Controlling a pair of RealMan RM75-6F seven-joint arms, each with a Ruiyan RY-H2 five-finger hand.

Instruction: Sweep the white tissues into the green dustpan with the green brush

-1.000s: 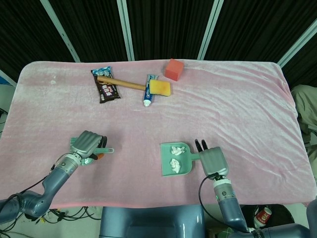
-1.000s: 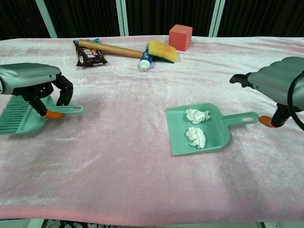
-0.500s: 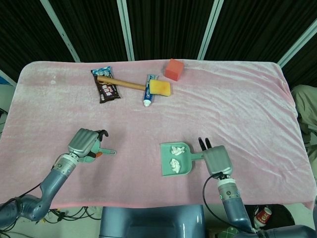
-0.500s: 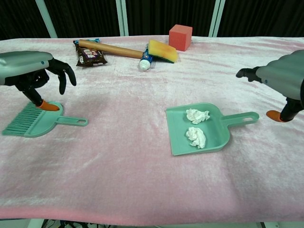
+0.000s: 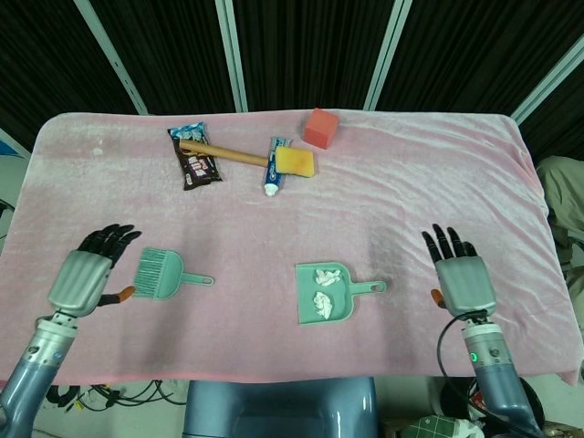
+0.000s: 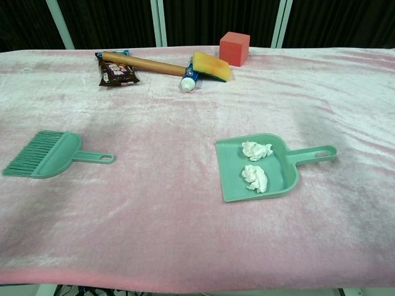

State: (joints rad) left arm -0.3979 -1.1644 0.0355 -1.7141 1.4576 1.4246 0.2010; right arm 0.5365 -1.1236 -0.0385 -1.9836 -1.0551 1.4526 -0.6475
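Both hands pulled back, fingers spread wide, empty: left hand [image 5: 84,274], right hand [image 5: 461,278]. Green plastic brush [image 5: 166,274] released; 2 crumpled white tissues [image 5: 322,289] inside green plastic dustpan [image 5: 306,310] — looks done.

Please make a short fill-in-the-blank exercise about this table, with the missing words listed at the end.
1. Both white tissues lie inside the green ____.
2. The green brush lies flat; ____ hand touches it.
3. The left hand and right hand both have their fingers ____.
4. The red cube sits near the table's ____ edge.

Missing words: dustpan; neither; spread; far
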